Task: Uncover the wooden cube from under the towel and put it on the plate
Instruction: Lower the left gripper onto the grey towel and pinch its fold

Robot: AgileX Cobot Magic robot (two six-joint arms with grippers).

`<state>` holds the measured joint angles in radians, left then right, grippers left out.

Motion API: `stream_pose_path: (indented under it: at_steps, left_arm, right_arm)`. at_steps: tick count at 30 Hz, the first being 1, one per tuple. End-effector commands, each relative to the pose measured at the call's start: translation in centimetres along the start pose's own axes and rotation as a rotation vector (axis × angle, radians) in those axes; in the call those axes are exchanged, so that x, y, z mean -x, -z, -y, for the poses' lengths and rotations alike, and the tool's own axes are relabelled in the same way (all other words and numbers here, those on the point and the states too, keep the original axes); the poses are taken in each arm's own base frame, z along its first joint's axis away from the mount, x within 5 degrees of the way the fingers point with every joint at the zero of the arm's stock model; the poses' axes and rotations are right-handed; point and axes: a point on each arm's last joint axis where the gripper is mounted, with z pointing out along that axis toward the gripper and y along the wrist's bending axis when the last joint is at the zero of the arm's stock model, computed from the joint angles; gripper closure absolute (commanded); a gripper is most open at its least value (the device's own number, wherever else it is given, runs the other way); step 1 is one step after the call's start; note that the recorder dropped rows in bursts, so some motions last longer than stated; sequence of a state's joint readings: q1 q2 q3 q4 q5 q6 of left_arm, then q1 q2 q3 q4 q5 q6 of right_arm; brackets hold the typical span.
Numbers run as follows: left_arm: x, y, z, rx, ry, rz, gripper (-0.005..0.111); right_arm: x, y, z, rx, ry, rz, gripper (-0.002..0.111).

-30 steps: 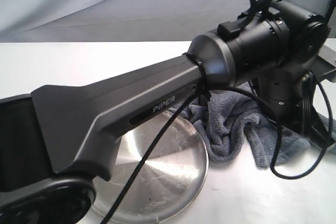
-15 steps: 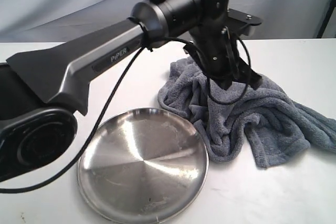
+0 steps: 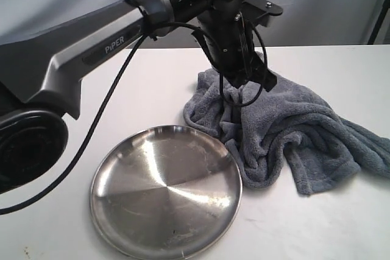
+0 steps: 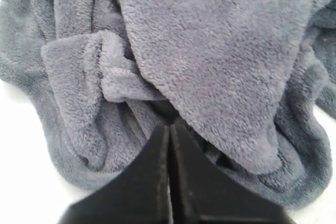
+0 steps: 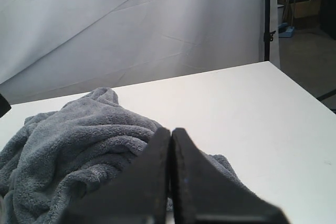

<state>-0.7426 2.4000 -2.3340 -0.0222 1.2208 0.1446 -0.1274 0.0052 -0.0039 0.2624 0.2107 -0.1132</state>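
Left gripper (image 4: 169, 128) has its jaws pressed together, tips in the air above the towel (image 3: 292, 126); no cloth is pinched. The towel lies bunched on the white table (image 3: 152, 89), its edge just beside the plate (image 3: 164, 193), which is bare. Wooden cube is hidden, no part showing. The left arm (image 3: 91, 53) and its black cable (image 3: 97, 132) cross over the plate's side. Right gripper (image 5: 170, 131) is closed on nothing, off the towel.

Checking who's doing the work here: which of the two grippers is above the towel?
The left gripper: its shut tips hover above the towel. The right gripper, also shut, hangs back and looks across it.
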Motion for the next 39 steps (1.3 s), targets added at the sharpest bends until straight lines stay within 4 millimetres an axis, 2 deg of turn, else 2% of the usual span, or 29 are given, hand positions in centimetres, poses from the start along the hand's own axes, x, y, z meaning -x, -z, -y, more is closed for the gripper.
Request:
stream_pose_path:
  at_steps: [1,8,11,15,19,22,25,26,30,33,36,39]
  left_arm:
    - [-1.5,0.9,1.7,-0.022,-0.011,-0.058,0.107]
    - [-4.8,2.1,3.3,-0.032,-0.003,-0.166,0.107]
    - [-6.0,2.2,5.3,-0.034,-0.042,-0.209,0.107]
    - [-6.9,1.5,9.5,-0.051,-0.103,-0.252,0.107]
    - [-7.3,1.2,13.1,-0.068,-0.171,-0.259,0.107]
    - [-6.9,1.3,14.6,-0.100,-0.184,-0.244,0.107]
    - [-5.7,1.2,15.6,-0.190,-0.153,-0.176,0.107]
    - [-4.4,1.5,16.1,-0.228,-0.138,-0.107,0.107]
    - [-0.1,1.9,15.6,-0.126,-0.188,0.158,0.107]
    - [1.8,1.9,14.0,-0.028,-0.134,0.234,0.107]
    - [2.9,1.6,8.7,0.035,0.038,0.267,0.107]
    - [2.3,1.4,2.8,0.083,0.182,0.211,0.107]
  right_arm:
    - [-0.1,0.0,0.0,0.002,0.003,0.002,0.108]
    - [-0.1,0.0,0.0,0.002,0.003,0.002,0.108]
    - [-0.1,0.0,0.0,0.002,0.003,0.002,0.108]
    - [-0.1,0.0,0.0,0.002,0.003,0.002,0.108]
    - [-0.1,0.0,0.0,0.002,0.003,0.002,0.108]
    - [-0.1,0.0,0.0,0.002,0.003,0.002,0.108]
    - [-0.1,0.0,0.0,0.002,0.003,0.002,0.108]
    - [-0.1,0.0,0.0,0.002,0.003,0.002,0.108]
    - [-0.1,0.0,0.0,0.002,0.003,0.002,0.108]
    - [-0.1,0.0,0.0,0.002,0.003,0.002,0.108]
    - [-0.1,0.0,0.0,0.002,0.003,0.002,0.108]
    - [-0.1,0.0,0.0,0.002,0.003,0.002,0.108]
